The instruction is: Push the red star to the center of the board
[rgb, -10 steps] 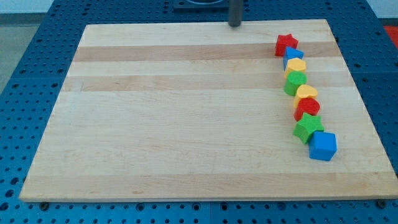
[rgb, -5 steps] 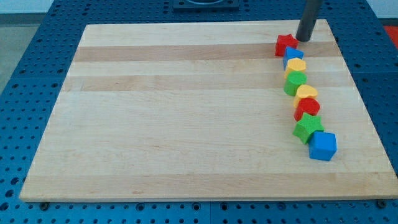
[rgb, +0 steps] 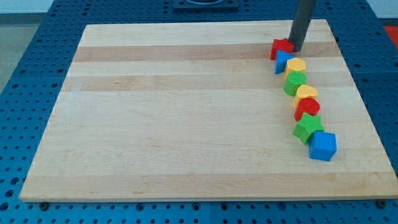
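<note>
The red star [rgb: 281, 48] lies near the top right of the wooden board [rgb: 186, 112]. My tip [rgb: 295, 49] touches its right side, just above a small blue block [rgb: 282, 60]. Below them a curved line of blocks runs down: a yellow block [rgb: 296, 65], a green block [rgb: 295, 82], a second yellow block [rgb: 306, 93], a red block [rgb: 307, 108], a green star [rgb: 308, 128] and a blue cube [rgb: 323, 146].
The board lies on a blue perforated table [rgb: 37, 74]. The board's right edge is close to the line of blocks.
My tip came from the board's top edge to the right, then down and left against the red star. The star and the small blue block have shifted a little to the left.
</note>
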